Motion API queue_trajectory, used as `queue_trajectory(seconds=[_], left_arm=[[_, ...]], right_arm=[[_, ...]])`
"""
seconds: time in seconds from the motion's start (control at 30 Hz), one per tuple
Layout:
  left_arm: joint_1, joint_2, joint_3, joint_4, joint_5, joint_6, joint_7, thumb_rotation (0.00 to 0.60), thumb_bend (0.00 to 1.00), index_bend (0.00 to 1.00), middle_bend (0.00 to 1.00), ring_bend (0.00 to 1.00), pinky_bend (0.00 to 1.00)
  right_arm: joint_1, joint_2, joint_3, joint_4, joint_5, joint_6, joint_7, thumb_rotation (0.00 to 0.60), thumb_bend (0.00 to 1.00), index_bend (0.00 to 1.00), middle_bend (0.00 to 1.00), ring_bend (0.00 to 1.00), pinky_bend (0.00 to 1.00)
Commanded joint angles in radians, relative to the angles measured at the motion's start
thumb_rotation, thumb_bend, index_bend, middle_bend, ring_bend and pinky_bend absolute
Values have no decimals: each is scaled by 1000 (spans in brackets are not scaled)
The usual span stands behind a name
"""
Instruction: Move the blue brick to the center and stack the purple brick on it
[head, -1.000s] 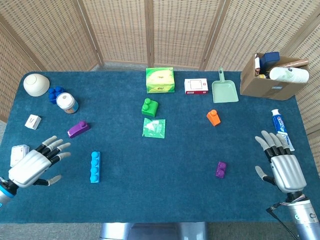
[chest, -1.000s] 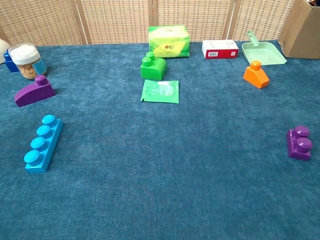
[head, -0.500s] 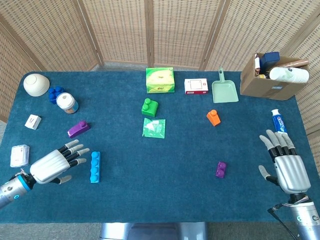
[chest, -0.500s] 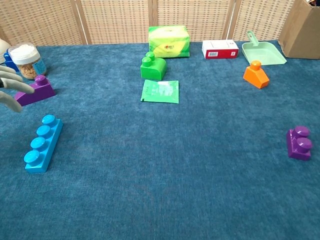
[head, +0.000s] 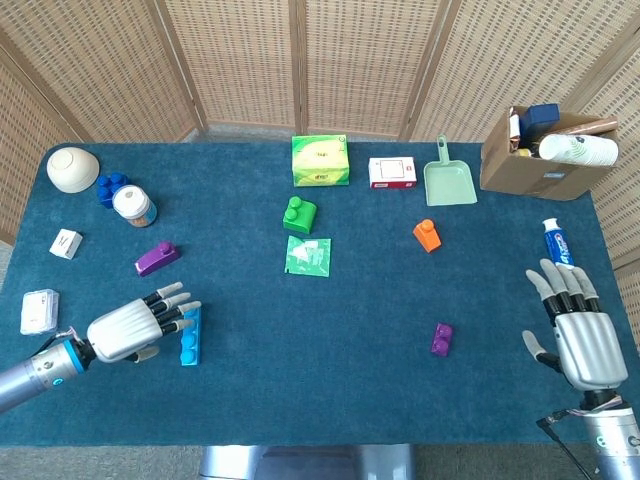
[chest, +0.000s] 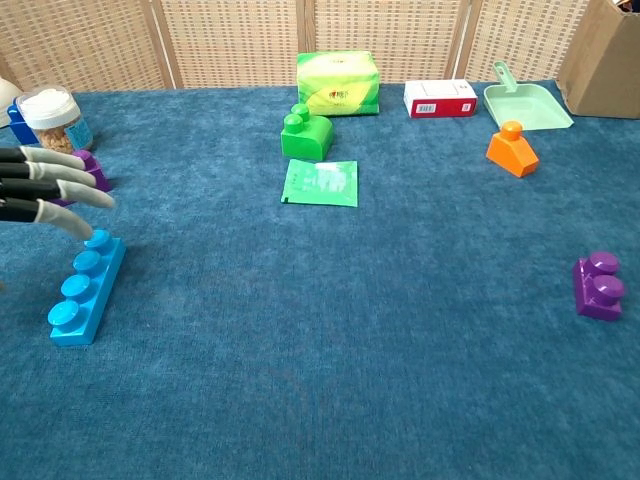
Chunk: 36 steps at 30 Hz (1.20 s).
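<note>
Nearest you, your left hand (head: 135, 328) sits at about eight o'clock on the table (head: 330, 390), fingers spread and holding nothing, its fingertips (chest: 70, 195) reaching over the far end of the blue brick (head: 189, 334). I judge it is lined up to close on that brick, which lies lengthwise, studs up, well left of the centre. At four o'clock your right hand (head: 577, 335) hovers near the table's edge, also spread and empty, probably parked there for the purple brick (head: 442, 339) just to its left.

That purple brick is the likelier one to stack. A second purple wedge (head: 157, 258) lies at nine o'clock, just beyond your left hand, so keep your fingers off it as you close.

The middle is bare cloth. Beyond it, toward twelve, sit a green packet (head: 307, 255) and a green brick (head: 299, 214), so set the blue brick down short of them.
</note>
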Motion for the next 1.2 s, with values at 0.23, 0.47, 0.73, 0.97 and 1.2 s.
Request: queue_trajectory(seconds=[0.23, 0.47, 0.73, 0.97, 1.2], left_arm=[[-27, -64, 24, 73, 15, 17, 4, 523, 351, 186, 5, 0, 0], [-47, -105, 46, 152, 25, 46, -18, 529, 352, 179, 4, 0, 0], [-52, -170, 66, 252, 23, 81, -43, 532, 352, 187, 6, 0, 0], [-55, -251, 81, 359, 11, 114, -80, 576, 351, 211, 11, 0, 0], [-57, -305, 93, 447, -4, 158, -122, 600, 351, 282, 36, 0, 0]], right_arm=[[-10, 9, 1, -5, 3, 11, 1, 600, 280, 89, 48, 24, 85], [-24, 17, 2, -16, 5, 32, -7, 600, 280, 89, 48, 24, 88], [-30, 20, 2, -29, 6, 35, -19, 600, 279, 88, 48, 24, 112], [-38, 28, 5, -42, 7, 45, -27, 600, 280, 88, 48, 24, 124], [-46, 33, 7, -46, 9, 54, -26, 600, 280, 77, 48, 24, 133]])
